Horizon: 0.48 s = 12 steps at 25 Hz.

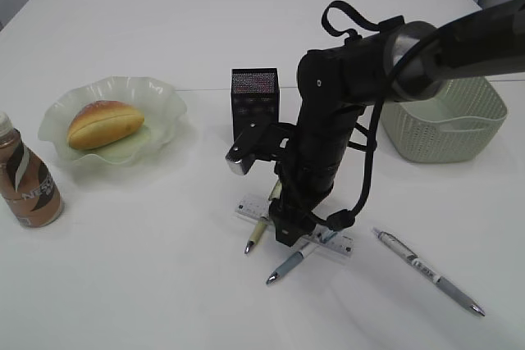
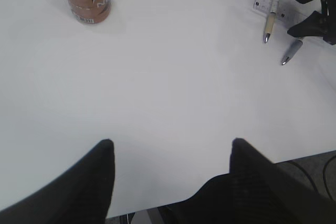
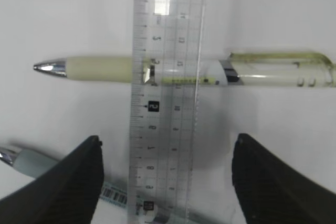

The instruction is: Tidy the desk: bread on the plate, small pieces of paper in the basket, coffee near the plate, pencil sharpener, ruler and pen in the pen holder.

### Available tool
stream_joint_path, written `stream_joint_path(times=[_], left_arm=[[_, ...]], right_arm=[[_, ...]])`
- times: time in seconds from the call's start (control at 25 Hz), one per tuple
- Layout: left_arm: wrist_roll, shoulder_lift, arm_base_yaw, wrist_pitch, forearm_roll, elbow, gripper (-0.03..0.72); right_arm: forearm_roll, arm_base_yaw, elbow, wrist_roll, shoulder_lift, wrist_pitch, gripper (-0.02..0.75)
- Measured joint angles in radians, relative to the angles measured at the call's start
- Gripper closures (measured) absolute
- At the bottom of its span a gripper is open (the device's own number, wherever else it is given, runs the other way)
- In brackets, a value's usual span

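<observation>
R gripper (image 3: 165,153) spread wide, low over ruler (image 3: 167,93), not gripping; ruler laid across yellowish pen (image 3: 184,70). L gripper (image 2: 170,150) apart over bare desk (image 2: 168,93). Bread (image 1: 104,123) on plate (image 1: 156,92), coffee (image 1: 26,178) just beside.

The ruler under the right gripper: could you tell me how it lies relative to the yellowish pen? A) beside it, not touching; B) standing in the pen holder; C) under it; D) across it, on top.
D: in the right wrist view the clear ruler crosses over the yellowish pen, whose barrel shows through it, between the open fingers of the right gripper.
</observation>
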Motion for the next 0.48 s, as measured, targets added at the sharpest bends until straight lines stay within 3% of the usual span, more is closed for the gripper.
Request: stream_joint_path(times=[0.48], left_arm=[[0.0,0.0,0.0,0.0,0.0,0.0,0.191]], right_arm=[[0.0,0.0,-0.011,0.0,0.029,0.0,0.153]])
